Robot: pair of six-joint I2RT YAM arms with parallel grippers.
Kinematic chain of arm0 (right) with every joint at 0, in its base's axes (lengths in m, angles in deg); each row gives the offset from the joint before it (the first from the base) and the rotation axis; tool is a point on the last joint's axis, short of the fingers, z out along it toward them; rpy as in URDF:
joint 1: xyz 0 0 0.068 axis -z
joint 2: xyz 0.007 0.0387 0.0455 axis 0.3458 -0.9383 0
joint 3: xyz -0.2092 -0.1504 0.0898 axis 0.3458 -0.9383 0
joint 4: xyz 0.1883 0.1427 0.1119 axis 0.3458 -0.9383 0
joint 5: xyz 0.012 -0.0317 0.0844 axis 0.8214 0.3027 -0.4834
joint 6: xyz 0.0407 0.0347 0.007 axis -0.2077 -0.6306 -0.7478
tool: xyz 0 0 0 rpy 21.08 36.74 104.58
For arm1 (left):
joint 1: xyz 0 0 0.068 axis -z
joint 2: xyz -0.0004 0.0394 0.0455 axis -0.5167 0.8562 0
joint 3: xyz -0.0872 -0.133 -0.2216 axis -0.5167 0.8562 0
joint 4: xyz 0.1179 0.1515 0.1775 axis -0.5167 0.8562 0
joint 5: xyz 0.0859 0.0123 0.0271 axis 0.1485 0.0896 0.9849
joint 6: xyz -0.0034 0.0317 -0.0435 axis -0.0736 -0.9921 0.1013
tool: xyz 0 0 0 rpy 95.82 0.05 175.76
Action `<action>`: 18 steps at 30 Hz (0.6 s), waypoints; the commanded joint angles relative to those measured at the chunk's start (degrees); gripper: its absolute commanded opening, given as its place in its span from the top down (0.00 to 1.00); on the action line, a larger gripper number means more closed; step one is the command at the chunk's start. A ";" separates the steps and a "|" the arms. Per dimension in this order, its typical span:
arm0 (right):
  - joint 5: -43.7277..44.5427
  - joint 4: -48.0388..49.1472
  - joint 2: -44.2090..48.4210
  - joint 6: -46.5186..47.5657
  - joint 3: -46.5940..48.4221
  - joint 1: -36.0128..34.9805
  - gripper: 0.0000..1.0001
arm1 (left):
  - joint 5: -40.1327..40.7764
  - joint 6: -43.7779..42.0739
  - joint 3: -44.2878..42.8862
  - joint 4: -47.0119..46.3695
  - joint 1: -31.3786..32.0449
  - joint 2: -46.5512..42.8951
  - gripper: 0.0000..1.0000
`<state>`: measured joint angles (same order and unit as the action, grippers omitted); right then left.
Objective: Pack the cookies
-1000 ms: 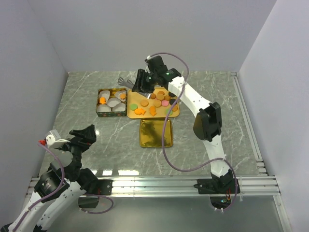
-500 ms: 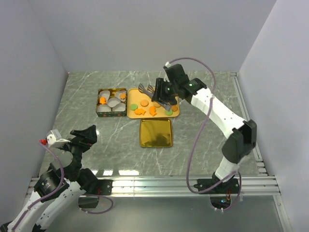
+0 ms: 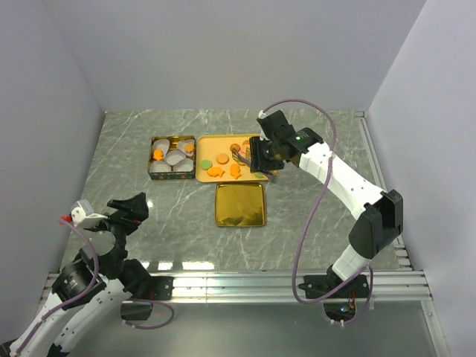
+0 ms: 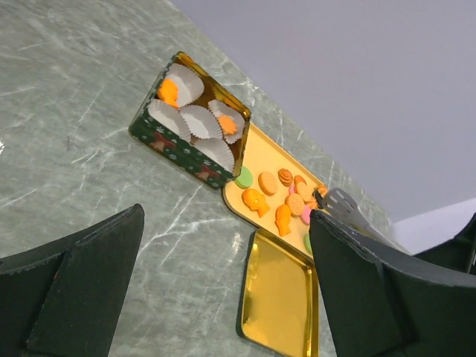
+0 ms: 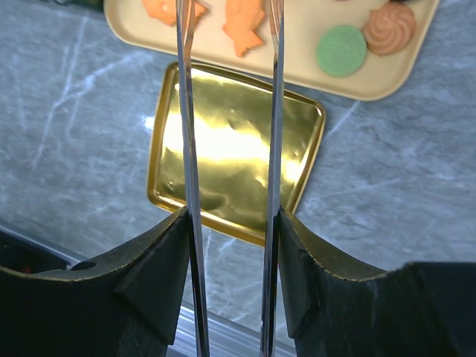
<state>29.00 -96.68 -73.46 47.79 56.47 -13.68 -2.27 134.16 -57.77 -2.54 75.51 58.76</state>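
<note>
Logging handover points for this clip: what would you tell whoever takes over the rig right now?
Left gripper: open, empty, near its base.
Right gripper: shut on tongs, whose tips are over the tray; I cannot tell if they hold a cookie.
Cookies: most are on the tray.
Done: two orange ones sit in paper cups in the tin.
The gold lid lies in front of the tray.
Left: move the rest into the cups.

Lab booth: plain white walls
</note>
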 commanded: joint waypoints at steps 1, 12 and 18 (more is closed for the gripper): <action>2.24 -2.89 -0.17 1.62 2.92 0.25 0.46 | 2.79 2.07 -1.94 1.14 0.60 1.32 0.01; 5.75 -1.67 -1.31 -1.74 1.60 -2.47 0.47 | 2.17 -1.03 -0.70 -1.68 1.56 0.44 0.00; 8.74 -3.87 -6.06 -1.11 6.17 -4.58 0.48 | 3.58 -0.04 -1.41 0.17 2.00 1.93 0.00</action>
<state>34.29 -99.76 -78.05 46.18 58.85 -17.31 -0.10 133.81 -57.87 -2.38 77.13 59.22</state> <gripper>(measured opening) 0.529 0.995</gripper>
